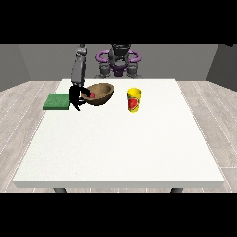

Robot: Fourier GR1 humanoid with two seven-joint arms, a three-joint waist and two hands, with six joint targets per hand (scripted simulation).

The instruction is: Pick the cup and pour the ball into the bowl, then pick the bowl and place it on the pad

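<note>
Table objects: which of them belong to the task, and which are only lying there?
Task things: cup, bowl with the ball inside, pad, hand at the view's left on the bowl's rim.
Just lying about: nothing seen.

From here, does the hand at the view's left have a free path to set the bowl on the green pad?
Probably yes: the hand is at the bowl rim, the pad lies right beside it, nothing between.
</note>
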